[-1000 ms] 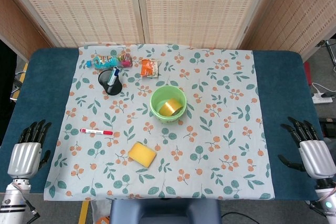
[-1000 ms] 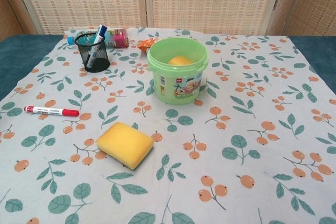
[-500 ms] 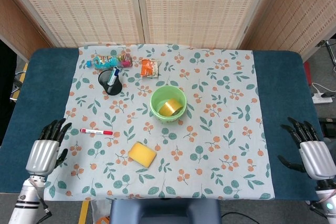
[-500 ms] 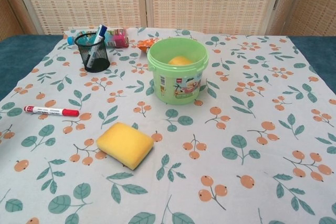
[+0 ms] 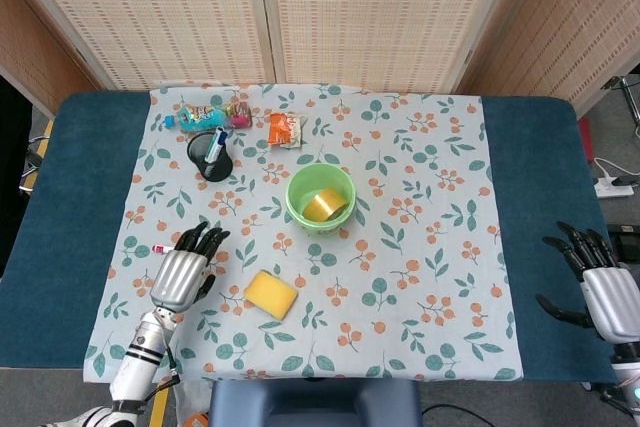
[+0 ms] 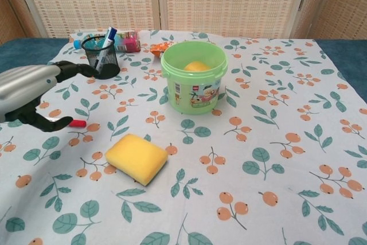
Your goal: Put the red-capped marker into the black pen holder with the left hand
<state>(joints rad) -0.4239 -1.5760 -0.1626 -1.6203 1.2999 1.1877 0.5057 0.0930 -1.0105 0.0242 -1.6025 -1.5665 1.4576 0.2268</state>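
Observation:
The red-capped marker (image 5: 158, 248) lies on the floral cloth at the left, mostly hidden under my left hand (image 5: 185, 269). Only one red end shows in each view (image 6: 79, 123). My left hand (image 6: 34, 93) hovers over it with fingers spread and thumb curled low beside it, holding nothing. The black mesh pen holder (image 5: 212, 157) stands upright at the far left (image 6: 100, 57) with a blue marker inside. My right hand (image 5: 605, 292) rests open at the table's right edge, away from everything.
A green bucket (image 5: 320, 197) with a yellow roll inside stands mid-table (image 6: 194, 76). A yellow sponge (image 5: 271, 294) lies just right of my left hand (image 6: 136, 158). A bottle (image 5: 205, 114) and an orange packet (image 5: 284, 129) sit behind the holder.
My left hand has moved from the table's left edge inward to the right and now covers the marker. The marker, holder and right hand have stayed put.

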